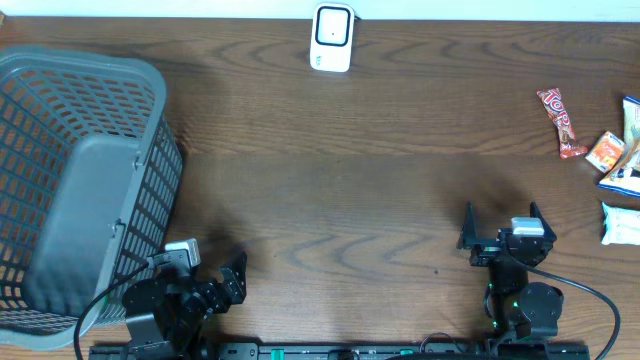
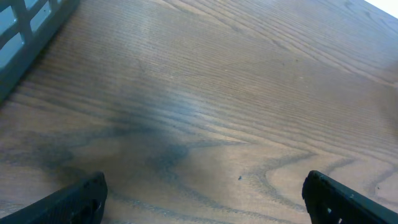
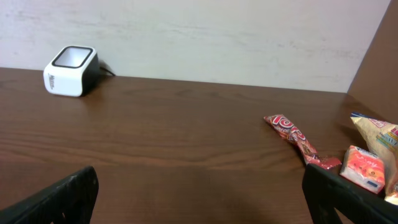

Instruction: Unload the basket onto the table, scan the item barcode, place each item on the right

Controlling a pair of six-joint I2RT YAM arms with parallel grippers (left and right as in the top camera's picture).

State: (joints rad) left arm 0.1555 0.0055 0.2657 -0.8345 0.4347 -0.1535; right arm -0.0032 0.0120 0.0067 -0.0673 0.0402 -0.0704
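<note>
Overhead: left claw (image 1: pixel 236 280) and right claw (image 1: pixel 502 222) parked at near edge of desk (image 1: pixel 380 170), both spread wide, gripping nothing. Snack packets (image 1: pixel 606 152) clustered far right; red candy bar (image 1: pixel 560 122) well within right claw's side, likely pick. Barcode scanner (image 1: pixel 332 38) at far edge, window up for pass. Grey basket (image 1: pixel 110 65) left, probably for scanned items.

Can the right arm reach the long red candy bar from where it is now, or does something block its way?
Probably yes. The right hand is open and empty, and only bare table lies between it and the red candy bar.
</note>
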